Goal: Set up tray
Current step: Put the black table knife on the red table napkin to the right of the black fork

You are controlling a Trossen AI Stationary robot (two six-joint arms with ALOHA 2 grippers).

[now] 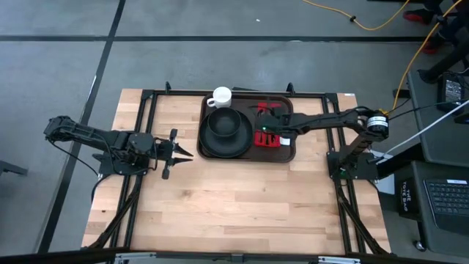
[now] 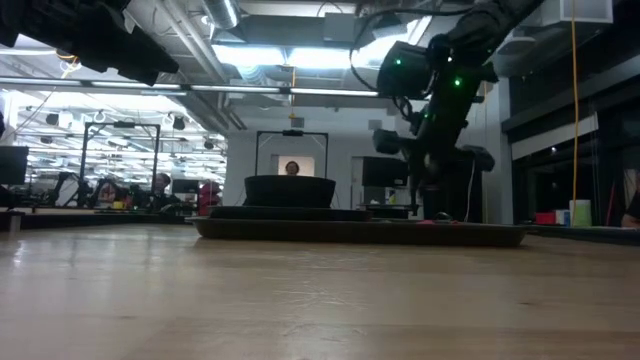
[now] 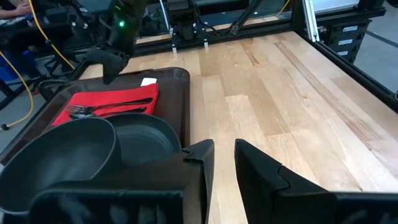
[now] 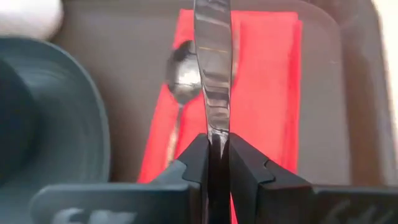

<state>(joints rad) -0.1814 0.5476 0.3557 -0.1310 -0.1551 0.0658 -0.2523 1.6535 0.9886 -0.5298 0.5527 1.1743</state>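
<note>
The large dark brown rectangular plastic tray [image 1: 287,152] sits at the table's far middle, carrying a round black plate [image 1: 207,147] with a black bowl [image 1: 226,125], a white mug [image 1: 220,96] and a red rectangular napkin [image 4: 261,87]. The right gripper [image 4: 217,155] hangs above the napkin, fingers clamped on a shiny metal knife [image 4: 212,68], beside what looks like a spoon [image 4: 181,71]. The left gripper [image 1: 180,153] waits left of the tray, fingers narrowly parted.

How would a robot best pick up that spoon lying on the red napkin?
By the thin handle, from straight above. The spoon lies flat on the napkin, so only a top-down pinch across the narrow handle fits. The right gripper already holds a knife.
</note>
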